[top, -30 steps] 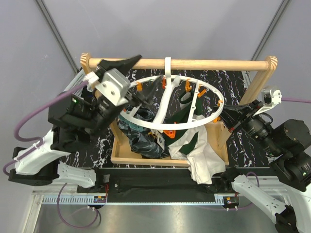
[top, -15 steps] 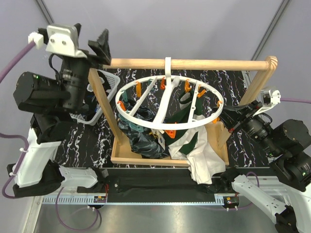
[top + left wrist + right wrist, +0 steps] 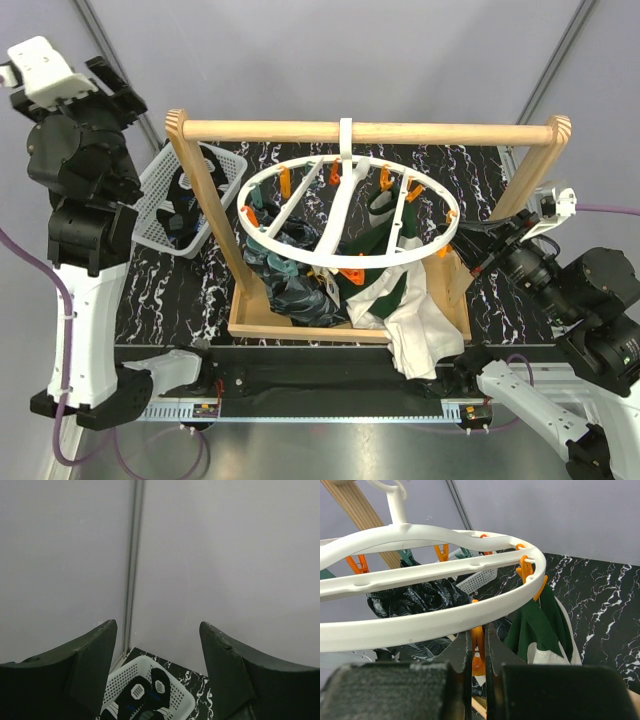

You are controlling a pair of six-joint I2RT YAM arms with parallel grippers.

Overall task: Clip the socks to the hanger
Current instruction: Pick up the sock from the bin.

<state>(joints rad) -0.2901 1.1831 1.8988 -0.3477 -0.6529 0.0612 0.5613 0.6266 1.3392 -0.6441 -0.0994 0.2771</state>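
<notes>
The hanger (image 3: 350, 262) is a white ring with orange pegs, hooked on the wooden rail. A mottled teal-grey sock (image 3: 285, 275) and a dark green sock (image 3: 385, 250) hang under it. My right gripper (image 3: 472, 252) is at the ring's right edge, shut on an orange peg (image 3: 478, 652) below the ring (image 3: 420, 622). The green sock (image 3: 535, 620) hangs just to its left. My left gripper (image 3: 112, 85) is raised high at the far left, open and empty (image 3: 157, 630). Below it are black socks (image 3: 145, 692) in the white mesh basket (image 3: 117, 680).
The wooden rail frame (image 3: 370, 131) stands on a wooden base tray (image 3: 300, 330) on the black marbled table. A larger white cloth (image 3: 415, 335) drapes over the tray's front right. The mesh basket (image 3: 160, 205) sits left of the frame's left post.
My left arm has pulled away from the hanger's left side and moved to the far left, above the basket. The right gripper and the hanger have stayed in place.
</notes>
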